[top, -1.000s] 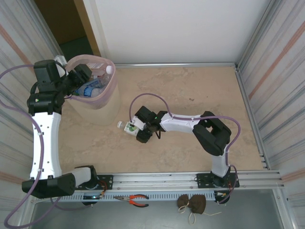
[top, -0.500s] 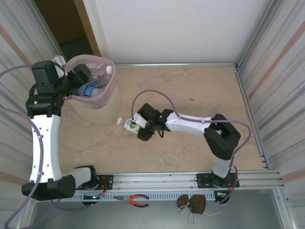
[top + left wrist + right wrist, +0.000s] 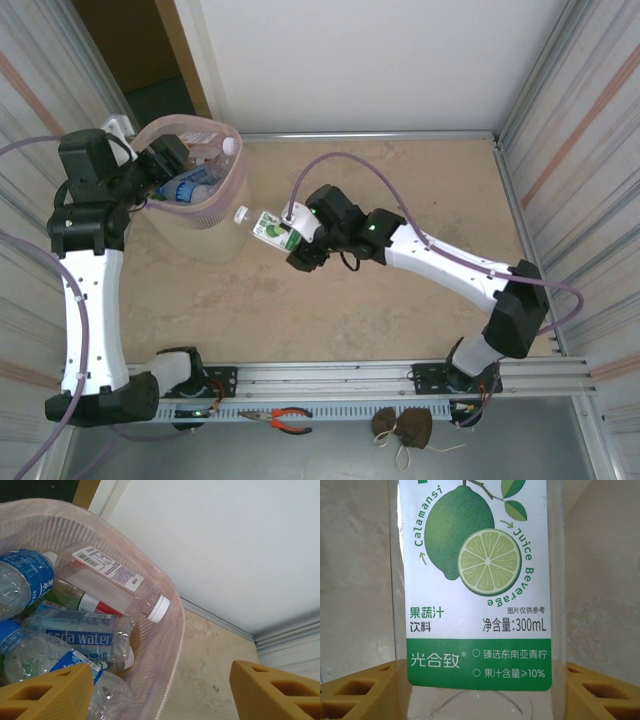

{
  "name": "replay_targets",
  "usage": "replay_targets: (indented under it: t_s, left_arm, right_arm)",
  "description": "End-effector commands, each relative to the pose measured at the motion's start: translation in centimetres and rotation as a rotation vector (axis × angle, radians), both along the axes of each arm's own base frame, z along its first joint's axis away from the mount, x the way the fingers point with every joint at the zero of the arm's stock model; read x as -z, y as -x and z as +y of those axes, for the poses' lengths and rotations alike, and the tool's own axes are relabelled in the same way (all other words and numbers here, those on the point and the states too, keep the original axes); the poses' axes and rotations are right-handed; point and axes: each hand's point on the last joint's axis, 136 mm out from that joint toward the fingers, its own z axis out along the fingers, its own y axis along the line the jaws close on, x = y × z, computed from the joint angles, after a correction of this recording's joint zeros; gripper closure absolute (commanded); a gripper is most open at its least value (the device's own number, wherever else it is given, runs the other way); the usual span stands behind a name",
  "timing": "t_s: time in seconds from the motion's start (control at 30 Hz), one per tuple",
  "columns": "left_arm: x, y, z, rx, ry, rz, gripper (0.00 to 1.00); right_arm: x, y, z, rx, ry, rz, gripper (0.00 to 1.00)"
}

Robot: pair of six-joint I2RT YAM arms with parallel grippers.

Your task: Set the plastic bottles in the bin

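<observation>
Calamansi juice bottle (image 3: 268, 226) is the one in hand. Our right gripper (image 3: 297, 243) is clamped across its lower body, and the right wrist view shows the yellow pads pressing either side just below the green label. We hold it low so that the white-capped neck sticks out ahead of the fingers. From above, that cap points at the bin (image 3: 222, 240), close beside its right side. The bottle lies roughly level and seems to us carried clear of the table (image 3: 420, 200). Whether it has reached rim height we cannot tell from above.

Our left gripper (image 3: 160, 695) hangs over the left part of the bin's mouth, jaws spread and nothing between them. Past its fingers we see the pink liner (image 3: 172, 630) and the load inside: a soda water bottle (image 3: 80, 632), a blue-labelled water bottle (image 3: 22, 577) and a clear bottle with a barcode sticker (image 3: 112, 580) lying across the heap. We judge that it waits there out of the right arm's path, which leaves the right side of the mouth free.

With the bin this full, the task looks far along. Next, we think, the right arm must bring the bottle over the rim before letting go. Released short of that, it would likely hit the wall and drop to the table.
</observation>
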Motion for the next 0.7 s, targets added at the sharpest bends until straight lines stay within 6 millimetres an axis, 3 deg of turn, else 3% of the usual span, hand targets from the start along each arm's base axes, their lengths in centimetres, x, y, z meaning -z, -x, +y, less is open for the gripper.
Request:
replay_targets:
  t_s: [0.0,0.2,0.33,0.53,0.67]
  left_arm:
    - [-2.1,1.2,-1.2,0.065,0.010,-0.061,0.29]
    - [-1.7,1.3,-3.7,0.169,0.129,-0.065,0.30]
    - [-2.5,1.8,-7.3,0.346,0.206,-0.147,0.29]
    - [-4.0,3.3,-12.7,0.606,0.195,-0.252,0.26]
    - [-4.2,3.6,-14.2,0.656,0.179,-0.270,0.31]
  right_arm:
    - [-4.6,0.8,-0.5,-0.020,-0.078,-0.043,0.55]
    - [-9.7,1.0,-0.6,-0.002,-0.219,-0.102,0.55]
    - [-12.8,1.3,-0.6,0.009,-0.333,-0.131,0.55]
    - [-15.6,1.5,-0.9,0.018,-0.441,-0.135,0.55]
    - [-16.7,1.5,-1.2,0.023,-0.495,-0.132,0.55]
